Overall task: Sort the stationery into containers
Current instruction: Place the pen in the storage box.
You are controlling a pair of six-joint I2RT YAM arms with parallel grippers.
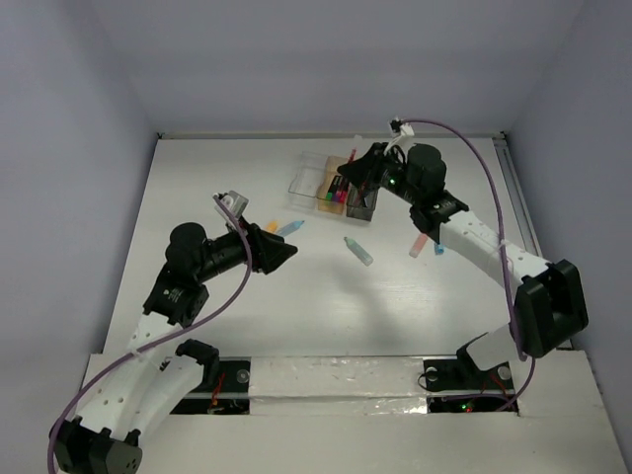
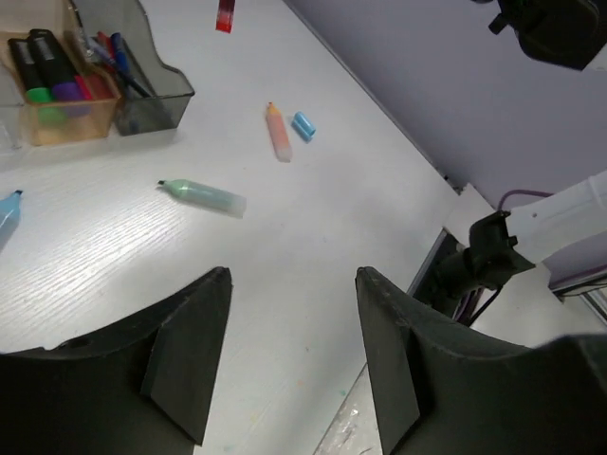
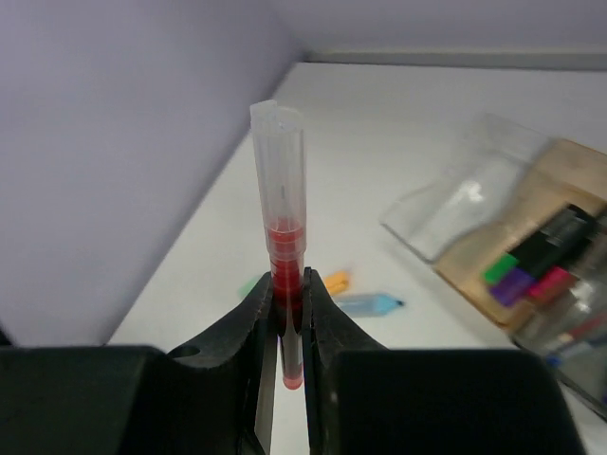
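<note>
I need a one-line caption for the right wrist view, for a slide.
Right claw shut on a red pen, its clear end protruding beyond the claw.

Top external: high behind the near edge, looking down over the whole white table. Left wrist: low, near, facing across it. Right wrist: higher, angled down. All share the translucent tan-orange plastic box.

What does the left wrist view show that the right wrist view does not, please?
Only the left wrist view: the open left claw, and a pink-orange marker beside a small blue piece. Only the right wrist view: the right claw shut on a red pen, and an orange piece. Both: the tan box holding a green marker and a purple marker.
</note>
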